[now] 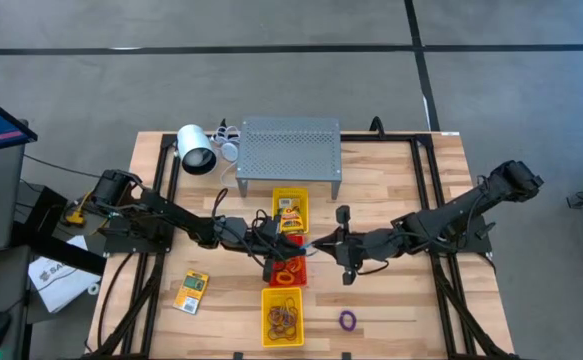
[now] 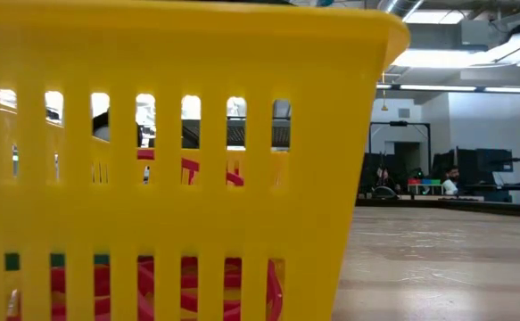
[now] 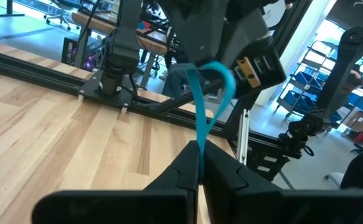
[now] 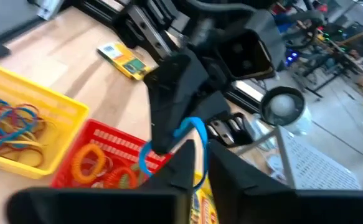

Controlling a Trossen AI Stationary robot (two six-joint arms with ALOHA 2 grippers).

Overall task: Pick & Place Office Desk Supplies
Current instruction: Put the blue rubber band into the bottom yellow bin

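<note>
A thin blue rubber band hangs in the air between my two grippers, above the red tray. My left gripper reaches in from the table's left and is shut on one end of the loop. My right gripper comes from the table's right and has the other end between its fingers. In the high view the two grippers meet tip to tip. A yellow card packet lies flat on the wood at the near left. A purple ring lies at the near right. My left gripper pinches one end of the blue loop between its two fingertips. The fingers lie level and come from the table's left. The band is lifted clear and runs as a narrow loop to the other gripper. My right gripper has the band's other end between its two fingers, which stand a narrow gap apart. It comes from the table's right, slanting slightly down. The band hangs clear of the trays.
Three trays stand in a column: a yellow one with card packets, the red one with orange rings, and a yellow one with rubber bands, which fills the low view. A perforated metal stand and a white lamp-like cylinder stand at the far side.
</note>
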